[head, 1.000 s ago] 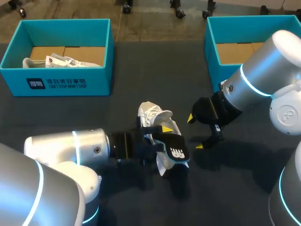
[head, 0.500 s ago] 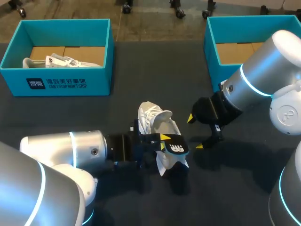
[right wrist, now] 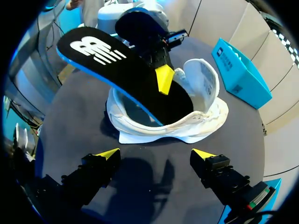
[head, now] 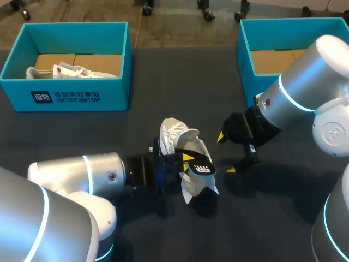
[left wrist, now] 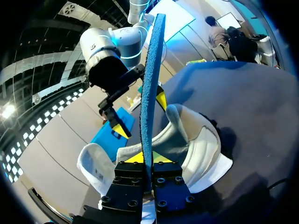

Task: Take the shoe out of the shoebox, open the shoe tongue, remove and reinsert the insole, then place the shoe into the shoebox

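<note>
Mid-table, left gripper [left wrist: 148, 157] is clamped edge-on on the insole [left wrist: 150, 84], one end tucked inside the shoe [head: 175, 135], I'd guess for sliding it. Right gripper [right wrist: 155, 153] hovers alongside, jaws apart, probably ready to steady things.

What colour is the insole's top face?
Black insole with white logo; best in right wrist view.

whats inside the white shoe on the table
One end of the black insole sits in the shoe, pinched by the left jaws. The toe interior is hidden.
</note>
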`<act>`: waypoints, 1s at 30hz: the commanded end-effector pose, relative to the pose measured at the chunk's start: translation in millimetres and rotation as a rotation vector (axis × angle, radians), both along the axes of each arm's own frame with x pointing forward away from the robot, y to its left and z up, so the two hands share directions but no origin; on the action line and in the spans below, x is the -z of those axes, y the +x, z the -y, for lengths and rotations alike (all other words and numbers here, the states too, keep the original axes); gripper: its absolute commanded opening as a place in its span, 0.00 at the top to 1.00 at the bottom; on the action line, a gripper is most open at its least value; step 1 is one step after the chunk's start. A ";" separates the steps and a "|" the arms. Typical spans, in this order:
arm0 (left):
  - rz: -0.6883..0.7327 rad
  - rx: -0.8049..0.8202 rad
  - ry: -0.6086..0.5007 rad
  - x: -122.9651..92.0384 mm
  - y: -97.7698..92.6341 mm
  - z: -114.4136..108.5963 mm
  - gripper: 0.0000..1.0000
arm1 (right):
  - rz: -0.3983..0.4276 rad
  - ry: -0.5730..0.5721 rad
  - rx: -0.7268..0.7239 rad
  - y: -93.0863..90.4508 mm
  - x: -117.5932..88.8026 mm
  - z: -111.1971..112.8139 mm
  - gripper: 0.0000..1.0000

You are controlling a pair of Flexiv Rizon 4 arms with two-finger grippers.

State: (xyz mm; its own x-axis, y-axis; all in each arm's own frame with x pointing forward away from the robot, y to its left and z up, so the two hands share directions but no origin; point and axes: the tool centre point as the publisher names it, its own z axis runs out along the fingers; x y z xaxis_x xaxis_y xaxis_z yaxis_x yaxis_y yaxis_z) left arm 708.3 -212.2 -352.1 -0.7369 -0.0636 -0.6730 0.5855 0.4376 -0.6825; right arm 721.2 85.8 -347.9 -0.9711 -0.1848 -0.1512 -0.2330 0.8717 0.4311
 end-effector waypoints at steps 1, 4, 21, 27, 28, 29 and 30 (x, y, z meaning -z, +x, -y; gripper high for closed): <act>0.000 -0.011 0.011 4.1 6.7 4.6 1.00 | 0.002 0.000 0.001 -1.4 0.0 0.5 0.00; 0.004 -0.011 0.008 -3.0 4.7 3.6 0.81 | 0.002 0.000 0.001 -1.4 0.0 0.5 0.00; 0.003 0.053 -0.019 -17.1 -14.4 16.5 1.00 | 0.002 0.000 0.001 -1.4 0.0 0.5 0.00; 0.032 0.046 -0.004 -5.6 -5.2 17.5 1.00 | 0.002 0.000 0.001 -1.4 0.0 0.5 0.00; 0.035 0.043 0.002 -4.4 -3.9 16.9 1.00 | 0.002 0.000 0.001 -1.4 0.0 0.5 0.00; 0.040 0.041 0.011 -2.8 -2.3 16.4 1.00 | 0.002 0.000 0.001 -1.4 0.0 0.5 0.00; 0.040 0.041 0.012 -1.3 -0.9 15.9 1.00 | 0.002 0.000 0.001 -1.4 0.0 0.5 0.00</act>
